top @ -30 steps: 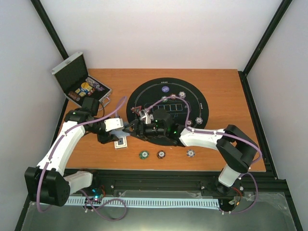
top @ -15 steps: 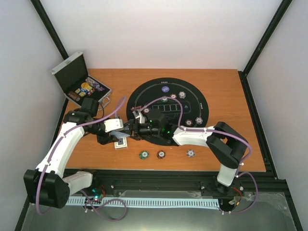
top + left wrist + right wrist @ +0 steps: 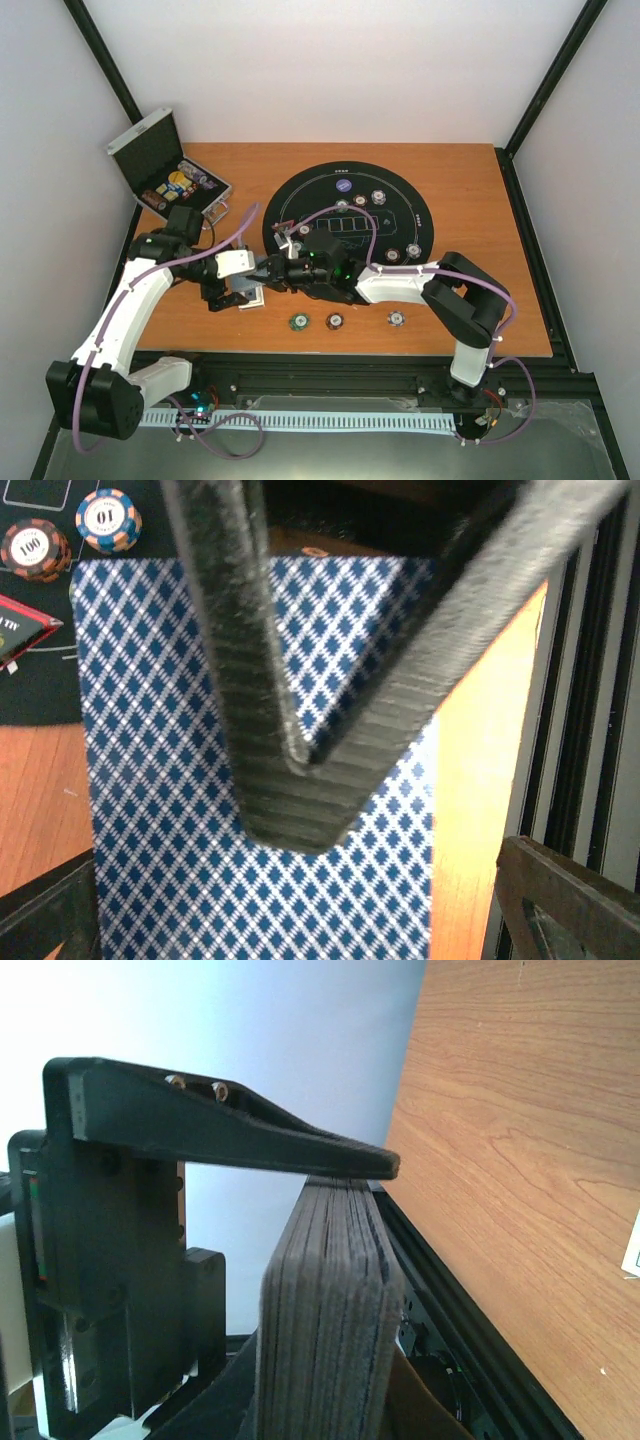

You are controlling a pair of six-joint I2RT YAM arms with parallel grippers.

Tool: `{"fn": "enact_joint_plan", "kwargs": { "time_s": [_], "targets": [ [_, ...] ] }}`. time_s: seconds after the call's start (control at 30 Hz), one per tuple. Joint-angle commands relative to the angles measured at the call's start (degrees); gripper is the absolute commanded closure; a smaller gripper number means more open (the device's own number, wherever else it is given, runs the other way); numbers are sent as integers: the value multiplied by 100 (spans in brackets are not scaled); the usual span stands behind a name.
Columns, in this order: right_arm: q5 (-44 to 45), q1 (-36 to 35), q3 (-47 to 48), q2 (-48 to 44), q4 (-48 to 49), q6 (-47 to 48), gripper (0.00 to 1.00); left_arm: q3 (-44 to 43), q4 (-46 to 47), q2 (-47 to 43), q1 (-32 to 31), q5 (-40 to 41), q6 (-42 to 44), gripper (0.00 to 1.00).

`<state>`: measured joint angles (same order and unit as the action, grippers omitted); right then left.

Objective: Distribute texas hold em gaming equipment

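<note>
left pincer [image 3: 300, 750] open over playing card [image 3: 160, 810]; right pincer [image 3: 370, 1200] closed

Blue-and-white diamond-backed playing cards [image 3: 260, 810], held by the right gripper above the wooden table just left of the mat. Three chips in a row near the front edge: green [image 3: 297, 321], brown-red [image 3: 334, 321], purple-white [image 3: 396, 319]. Further chips [image 3: 413, 250] and a purple button disc [image 3: 343, 185] lie on the mat.

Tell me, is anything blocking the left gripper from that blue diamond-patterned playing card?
The right gripper does. In the left wrist view the left gripper sits directly over the blue diamond-patterned playing card, with a finger of the right gripper between them. From above, the right gripper holds the card from the side toward the round black mat.
</note>
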<state>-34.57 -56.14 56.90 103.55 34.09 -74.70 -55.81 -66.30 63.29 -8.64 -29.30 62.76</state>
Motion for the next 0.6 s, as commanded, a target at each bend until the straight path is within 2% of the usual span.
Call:
{"fn": "enact_joint_plan", "kwargs": {
  "time_s": [0.0, 0.3, 0.4, 0.57],
  "targets": [
    [5, -68, -49, -22, 308, -79, 86, -111, -251, -176, -35, -415, 279, 0],
    [-153, -169, 23, 20, 342, -64, 87, 103, -99, -15, -41, -309, 467, 2],
    [-164, -177, 29, 65, 411, -97, 87, 176, -58, 53, -41, -252, 517, 6],
    [-173, -178, 72, 196, 393, -120, 87, 203, 62, 44, -50, -321, 453, 19]
  ]
}}
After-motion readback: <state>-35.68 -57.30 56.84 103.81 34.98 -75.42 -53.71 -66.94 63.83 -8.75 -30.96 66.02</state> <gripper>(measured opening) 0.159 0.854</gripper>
